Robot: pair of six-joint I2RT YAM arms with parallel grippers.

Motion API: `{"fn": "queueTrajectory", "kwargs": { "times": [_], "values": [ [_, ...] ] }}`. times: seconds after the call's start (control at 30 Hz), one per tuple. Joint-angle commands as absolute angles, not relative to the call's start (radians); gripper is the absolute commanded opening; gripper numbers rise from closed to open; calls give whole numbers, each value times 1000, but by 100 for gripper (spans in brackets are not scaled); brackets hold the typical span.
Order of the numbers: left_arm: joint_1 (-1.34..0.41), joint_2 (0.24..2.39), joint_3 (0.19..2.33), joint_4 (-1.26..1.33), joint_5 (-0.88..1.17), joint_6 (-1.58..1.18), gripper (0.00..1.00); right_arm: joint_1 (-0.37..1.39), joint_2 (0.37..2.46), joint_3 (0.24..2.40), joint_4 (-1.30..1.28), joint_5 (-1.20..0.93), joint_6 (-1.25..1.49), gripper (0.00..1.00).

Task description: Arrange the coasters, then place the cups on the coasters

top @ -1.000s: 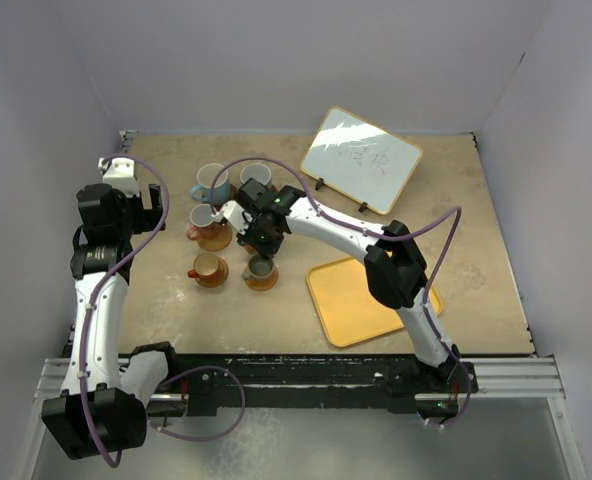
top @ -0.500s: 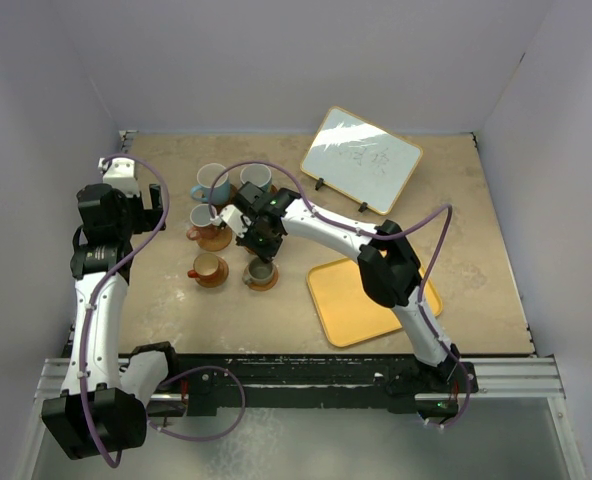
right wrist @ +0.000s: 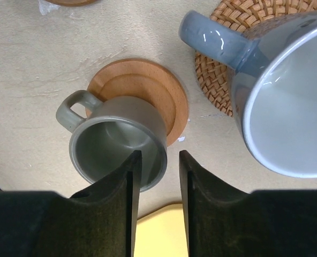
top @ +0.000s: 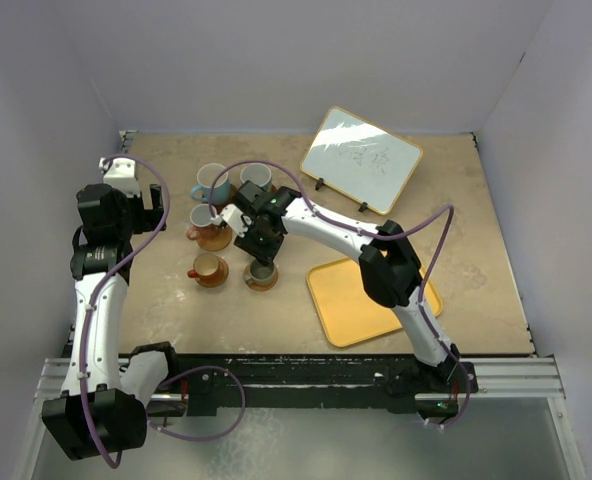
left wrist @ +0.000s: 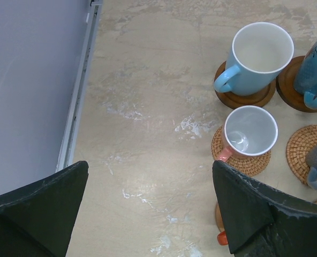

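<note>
A small grey cup (right wrist: 115,144) stands on a light orange-brown coaster (right wrist: 158,91). My right gripper (right wrist: 158,155) is open and straddles the cup's rim: one finger hangs inside the cup, the other outside, with gaps on both sides of the wall. In the top view this cup (top: 260,271) is front right of the group. Beside it, a larger blue-grey cup (right wrist: 287,107) rests on a woven coaster (right wrist: 214,80). My left gripper (left wrist: 148,209) is open wide over bare table, left of a pinkish cup (left wrist: 249,131) on a woven coaster (left wrist: 247,163) and a light blue cup (left wrist: 257,56) on a dark brown coaster (left wrist: 243,100).
A yellow tray (top: 361,300) lies right of the cups, to the front right of my right gripper. A white board (top: 361,160) leans on its stand at the back right. An orange cup (top: 208,266) sits on a coaster at front left. A wall rail (left wrist: 78,91) runs along the left.
My right gripper's jaws have parted at the grey cup, which still stands on its coaster. The left arm has not moved.
</note>
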State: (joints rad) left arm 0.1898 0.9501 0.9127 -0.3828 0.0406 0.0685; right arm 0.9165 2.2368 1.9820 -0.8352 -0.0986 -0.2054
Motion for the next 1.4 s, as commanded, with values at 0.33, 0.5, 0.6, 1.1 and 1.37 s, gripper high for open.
{"fn": "queueTrajectory", "kwargs": {
  "times": [0.33, 0.5, 0.6, 1.1, 1.37],
  "values": [
    [197, 953, 910, -349, 119, 120, 95, 880, 1784, 1764, -744, -39, -307, 46],
    [197, 961, 907, -330, 167, 137, 95, 772, 1591, 1597, -685, -11, -313, 60],
    [198, 955, 895, -300, 196, 148, 95, 668, 1488, 1508, -675, -14, -309, 63],
    [197, 902, 831, -172, 245, 140, 99, 303, 973, 993, -510, 314, -195, 100],
    [197, 863, 868, -208, 183, 49, 94, 284, 952, 915, -428, 416, -148, 100]
  ]
}}
